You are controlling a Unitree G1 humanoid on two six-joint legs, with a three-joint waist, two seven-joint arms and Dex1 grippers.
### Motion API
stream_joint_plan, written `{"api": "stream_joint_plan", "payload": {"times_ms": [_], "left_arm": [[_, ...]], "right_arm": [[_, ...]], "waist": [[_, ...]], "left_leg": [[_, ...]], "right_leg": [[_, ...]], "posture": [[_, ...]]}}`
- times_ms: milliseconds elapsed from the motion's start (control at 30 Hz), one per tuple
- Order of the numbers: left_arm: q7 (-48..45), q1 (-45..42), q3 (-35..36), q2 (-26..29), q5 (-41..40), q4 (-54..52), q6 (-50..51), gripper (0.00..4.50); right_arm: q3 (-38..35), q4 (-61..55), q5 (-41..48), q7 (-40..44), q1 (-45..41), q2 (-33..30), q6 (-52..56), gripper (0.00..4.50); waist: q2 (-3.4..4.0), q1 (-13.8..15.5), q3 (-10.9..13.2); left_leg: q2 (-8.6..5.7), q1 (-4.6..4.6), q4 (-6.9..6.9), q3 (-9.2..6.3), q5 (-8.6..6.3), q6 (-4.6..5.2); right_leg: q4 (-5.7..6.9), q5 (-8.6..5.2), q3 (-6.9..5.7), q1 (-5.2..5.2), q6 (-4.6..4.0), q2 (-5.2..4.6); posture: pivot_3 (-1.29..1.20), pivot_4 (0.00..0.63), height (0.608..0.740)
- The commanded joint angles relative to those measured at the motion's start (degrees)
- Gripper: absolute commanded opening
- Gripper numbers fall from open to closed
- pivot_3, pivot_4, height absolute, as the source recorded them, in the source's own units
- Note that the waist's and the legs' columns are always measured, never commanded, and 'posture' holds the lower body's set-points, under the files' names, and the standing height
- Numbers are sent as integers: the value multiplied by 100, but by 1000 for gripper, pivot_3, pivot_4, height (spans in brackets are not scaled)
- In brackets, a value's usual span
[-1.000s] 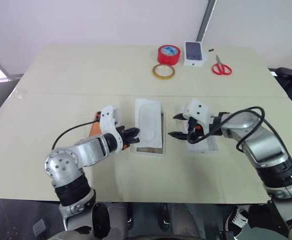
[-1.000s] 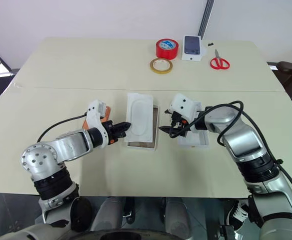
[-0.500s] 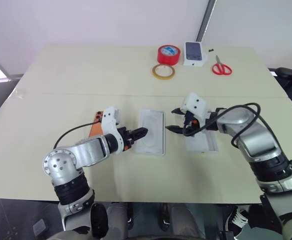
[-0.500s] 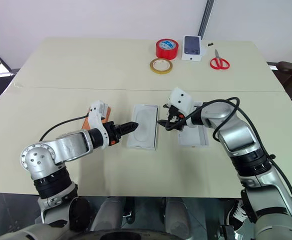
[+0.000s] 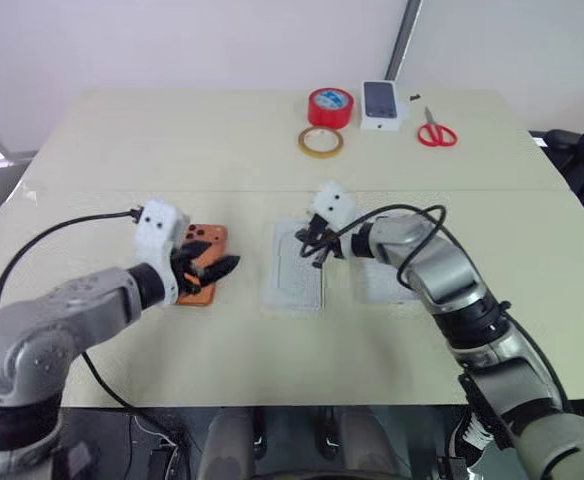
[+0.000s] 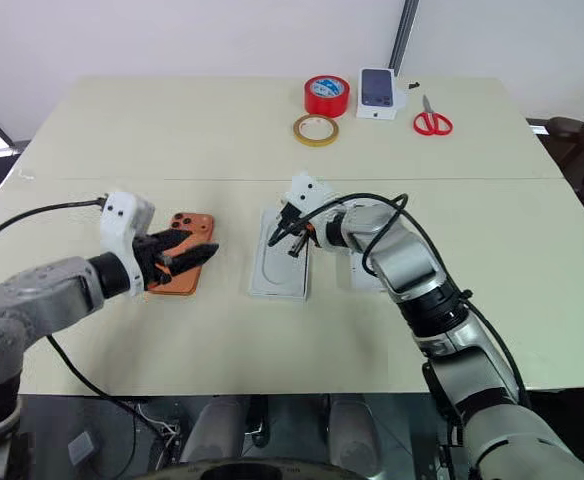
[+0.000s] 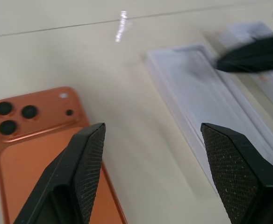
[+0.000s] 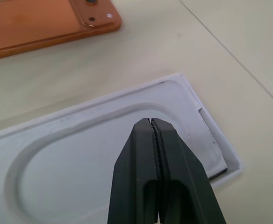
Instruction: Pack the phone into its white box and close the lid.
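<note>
The orange phone (image 5: 194,272) lies back up on the table, left of the white box (image 5: 294,270). My left gripper (image 5: 217,268) hovers open over the phone's right edge; in the left wrist view its fingers (image 7: 92,154) straddle bare table between the phone (image 7: 38,154) and the box (image 7: 206,93). A flat white sheet with an embossed oval (image 8: 94,154) lies inside the box. My right gripper (image 5: 312,246) is shut and empty, just above the sheet at the box's far end. The lid (image 5: 375,288) lies right of the box, mostly hidden under my right arm.
Along the table's far edge stand a red tape roll (image 5: 329,105), a yellow tape ring (image 5: 320,141), a small white carton with a phone picture (image 5: 382,103) and red scissors (image 5: 435,132). A black cable (image 5: 62,225) loops off my left arm.
My left gripper let go of the tilted white sheet, which dropped flat into the box, and drew left over the phone, open. My right gripper moved left over the box and shut.
</note>
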Motion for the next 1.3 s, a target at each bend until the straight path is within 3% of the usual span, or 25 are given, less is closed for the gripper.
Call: {"api": "stream_joint_plan", "payload": {"times_ms": [33, 300, 767, 900, 1033, 1300], "left_arm": [[-1127, 503, 8, 507, 618, -159, -865, 3424], [-2014, 1382, 345, 822, 1101, -73, -1490, 3424], [-1963, 1724, 684, 588, 1278, 47, -1493, 3424], [-1338, 1370, 1067, 207, 973, 550, -1039, 3424], [-523, 1000, 1276, 78, 1163, 1174, -360, 4486], [292, -82, 1451, -403, 941, 2043, 1021, 4486]], "right_arm": [[136, 329, -290, -327, -226, 254, -131, 33], [283, 869, -829, -751, -279, 438, -461, 33], [431, 177, -1144, -372, -157, 36, -547, 33], [194, -132, -743, -242, -208, 409, -441, 33], [356, -149, -610, -231, -334, 890, -187, 0], [1166, 664, -830, -120, -624, 1577, -204, 0]], "waist": [[0, -34, 0], [3, -51, 2], [4, -40, 2], [4, -42, 3], [3, -45, 2], [-9, -18, -5]], "left_leg": [[1, -3, -2, 2, 0, -1], [5, -37, -20, 7, 2, -4], [8, -53, -12, 8, 4, -2], [18, -53, -10, 7, 14, 8], [23, -47, 0, 1, 23, 4], [24, -34, 3, -7, 26, -1]], "right_leg": [[0, 2, 2, -9, -2, -10], [-1, 1, 8, -49, -4, -14], [6, 2, 6, -65, -2, 6], [13, 3, 7, -64, -1, 23], [36, 4, 5, -60, 2, 41], [34, 4, 2, -39, 2, 45]], "posture": [[0, 150, 740], [0, 150, 740], [0, 150, 740], [0, 150, 740], [0, 150, 740], [0, 150, 740]]}}
